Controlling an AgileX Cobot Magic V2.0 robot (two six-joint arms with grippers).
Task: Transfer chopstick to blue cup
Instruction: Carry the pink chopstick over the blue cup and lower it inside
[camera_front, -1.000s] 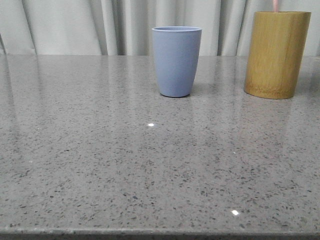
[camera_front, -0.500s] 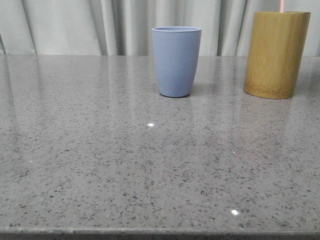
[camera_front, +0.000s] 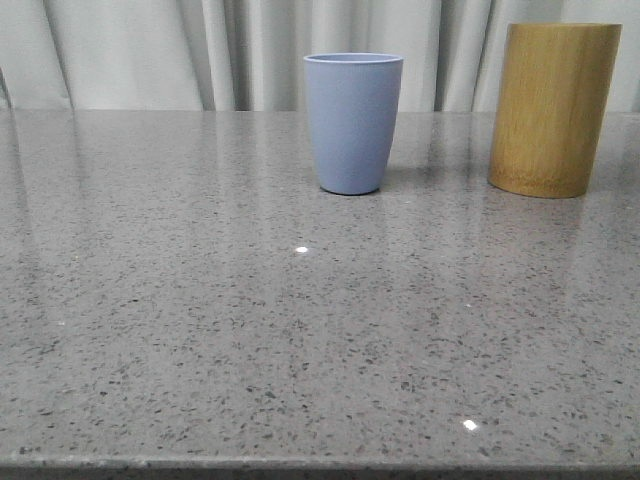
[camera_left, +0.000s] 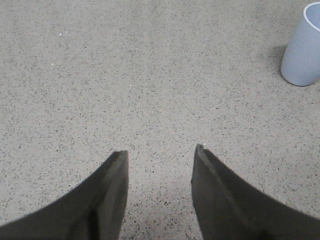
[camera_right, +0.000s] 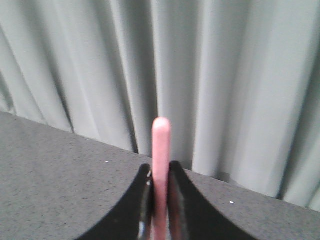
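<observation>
- Your right tool (camera_right: 160, 187) is clamped on the chopstick (camera_right: 160, 150); the pink stick stands between its two fingers, rounded tip poking past them, curtain (camera_right: 225, 75) behind.
- Your left tool (camera_left: 160, 155) is spread apart with nothing between its fingers, hovering over bare surface (camera_left: 125, 75).
- The cup (camera_left: 303, 50) stands well off from the left tool, to one side ahead of it.
- On the surface, the cup (camera_front: 353, 122) stands upright beside the bamboo holder (camera_front: 553, 108), apart from it.
</observation>
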